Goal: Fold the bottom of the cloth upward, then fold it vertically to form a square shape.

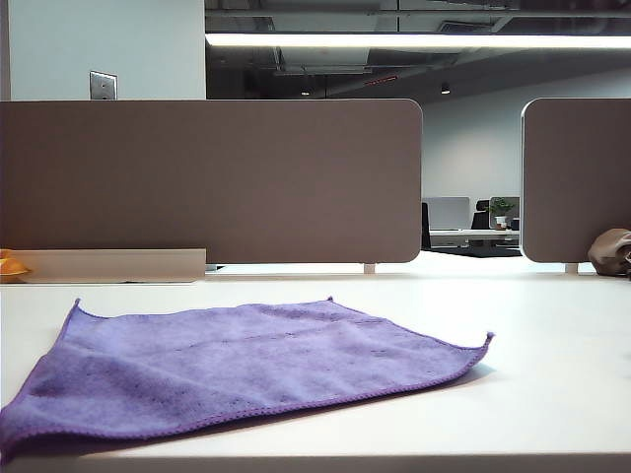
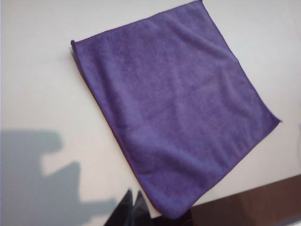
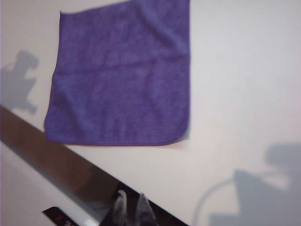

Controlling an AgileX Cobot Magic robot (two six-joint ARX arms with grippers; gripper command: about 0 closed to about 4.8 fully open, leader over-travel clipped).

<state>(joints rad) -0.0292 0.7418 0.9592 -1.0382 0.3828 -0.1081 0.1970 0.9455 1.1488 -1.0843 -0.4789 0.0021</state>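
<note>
On the pale desk lies one cloth, a purple fuzzy square with a stitched hem, spread flat in a single layer with all four corners out; its near edge runs close along the desk's front edge and one corner curls up slightly. Two tools are present, one per arm, and neither appears in the exterior view. The left tool shows in its wrist view as two dark fingertips pressed together with no gap, holding nothing; it hangs above the desk just beside the corner of the cloth nearest the desk's front edge, not touching the fabric. The right tool shows in its wrist view as two grey fingertips a narrow slit apart, nearly closed, with nothing between them; it hangs over the desk's front edge, apart from the cloth, with bare desk between it and the cloth's near hem. Beyond the cloth stand two grey divider panels, one wide and one cut off by the frame's edge. One small brown-grey lumpy object sits at the far side of the desk, well away from the cloth, and one orange item shows at the opposite far side, mostly out of frame.
</note>
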